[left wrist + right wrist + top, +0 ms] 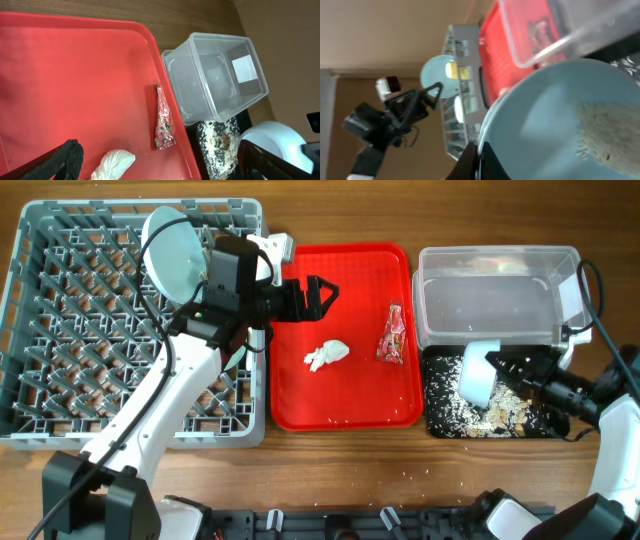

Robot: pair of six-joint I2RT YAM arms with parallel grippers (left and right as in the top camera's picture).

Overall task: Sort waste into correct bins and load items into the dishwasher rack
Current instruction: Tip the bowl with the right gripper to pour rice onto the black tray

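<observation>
flat red tray (340,290) lies on a wooden table (330,470).

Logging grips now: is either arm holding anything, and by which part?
The right gripper pinches the pale blue bowl by its rim; the left gripper is open, holding nothing.

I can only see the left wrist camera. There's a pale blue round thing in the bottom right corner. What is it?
Observer: That's the bowl. The right hand is shut on its rim and holds it tilted over the black tray.
Operator: Is there any food in it?
Observer: Yes. The right wrist view shows a patch of rice inside it.
Operator: Are any dishes put away yet?
Observer: At least two that I can see. A plate stands on edge at the back of the grey rack, which sits left of the red tray.
</observation>
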